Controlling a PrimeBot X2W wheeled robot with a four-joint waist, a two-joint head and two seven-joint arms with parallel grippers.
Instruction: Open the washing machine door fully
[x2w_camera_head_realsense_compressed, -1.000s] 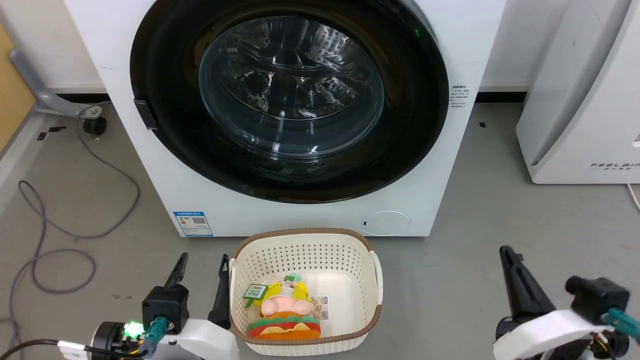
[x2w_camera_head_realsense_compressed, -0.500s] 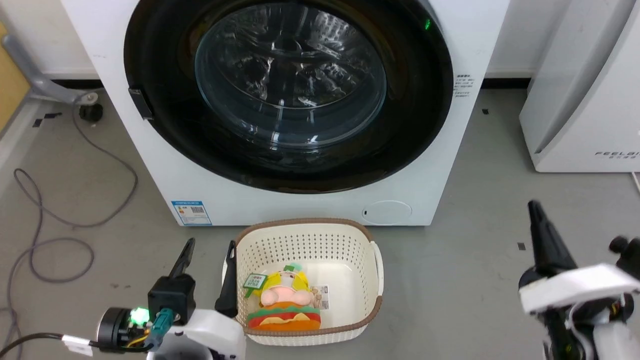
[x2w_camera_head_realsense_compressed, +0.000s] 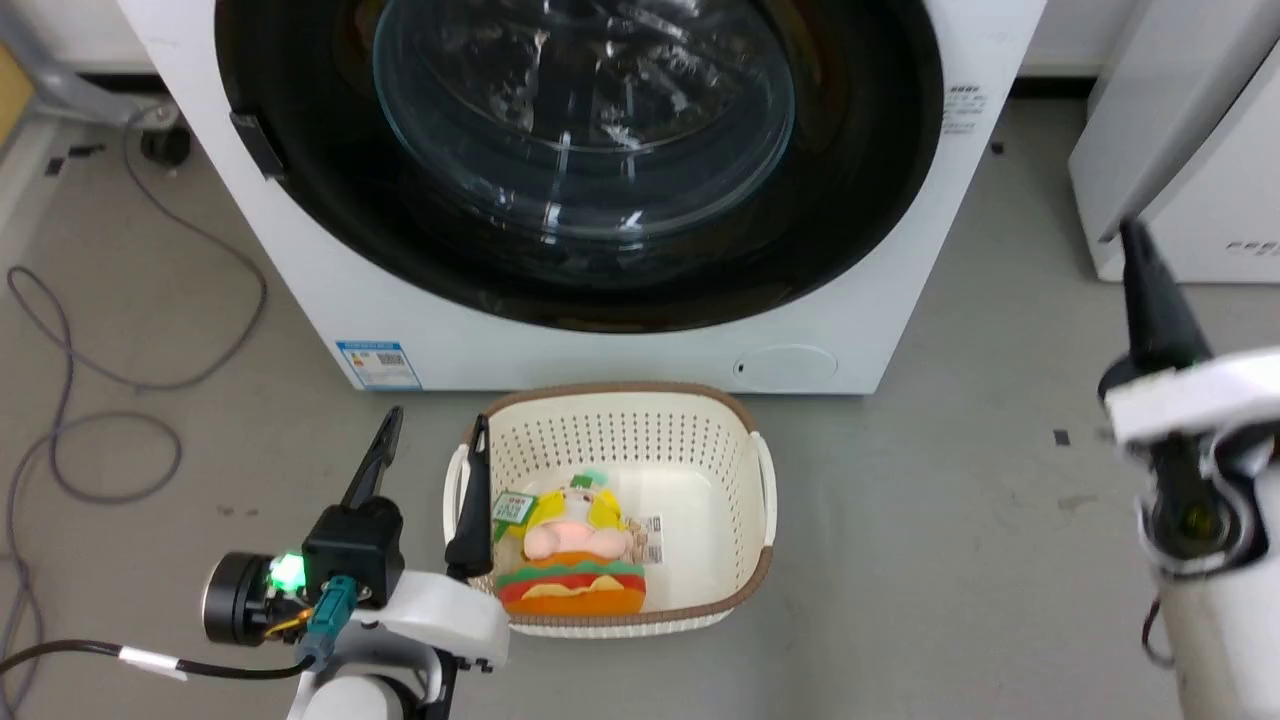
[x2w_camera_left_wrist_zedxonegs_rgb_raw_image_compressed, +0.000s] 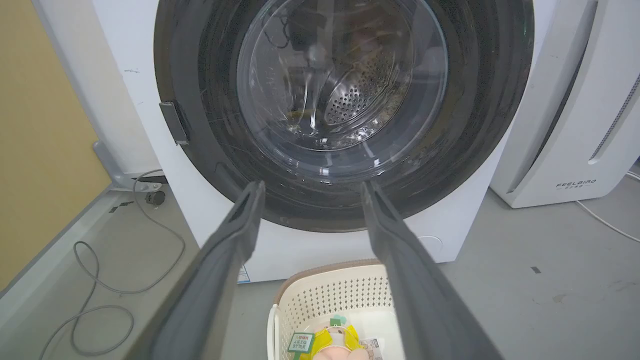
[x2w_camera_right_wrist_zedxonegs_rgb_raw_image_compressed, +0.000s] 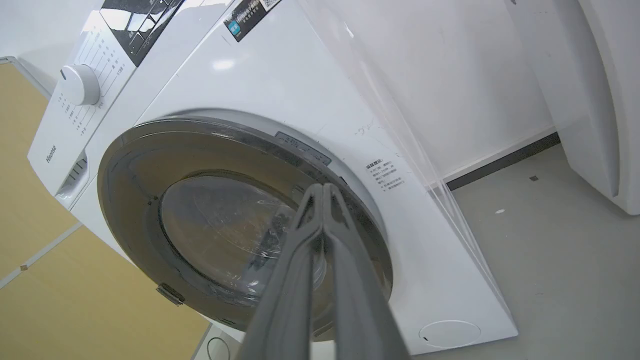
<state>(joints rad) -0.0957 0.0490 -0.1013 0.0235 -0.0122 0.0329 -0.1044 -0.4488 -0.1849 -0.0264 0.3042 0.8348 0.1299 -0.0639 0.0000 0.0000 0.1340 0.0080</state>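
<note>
- A grey cable (x2w_camera_head_realsense_compressed: 110, 390) lies in loops on the floor along the left edge of the head view.
- The left pincer (x2w_camera_head_realsense_compressed: 437, 418) hangs low over the floor just left of the basket. Its two dark fingers stand apart and hold nothing. Its right finger lies along the basket's left rim, though I cannot tell if it touches. In the left wrist view the spread fingers (x2w_camera_left_wrist_zedxonegs_rgb_raw_image_compressed: 235, 235) point up at the lower part of the door.
- The washing machine (x2w_camera_head_realsense_compressed: 330, 300) stands on the floor at the far middle, with a blue label (x2w_camera_head_realsense_compressed: 378, 364) at its lower left corner.
- The washing machine door (x2w_camera_head_realsense_compressed: 590, 285) lies closed and flush against the machine's front. A small dark handle (x2w_camera_head_realsense_compressed: 255, 145) sits on its left edge.
- A cream basket (x2w_camera_head_realsense_compressed: 610, 402) sits on the floor just in front of the machine, with a burger-shaped plush toy (x2w_camera_head_realsense_compressed: 570, 580) inside.
- A small round filter cover (x2w_camera_head_realsense_compressed: 785, 367) shows at the machine's lower right.
- The right pincer (x2w_camera_head_realsense_compressed: 1130, 235) is raised at the right, well apart from the door, its fingers pressed together on nothing.
- A white slanted appliance (x2w_camera_head_realsense_compressed: 1190, 140) stands on the floor at the far right.
</note>
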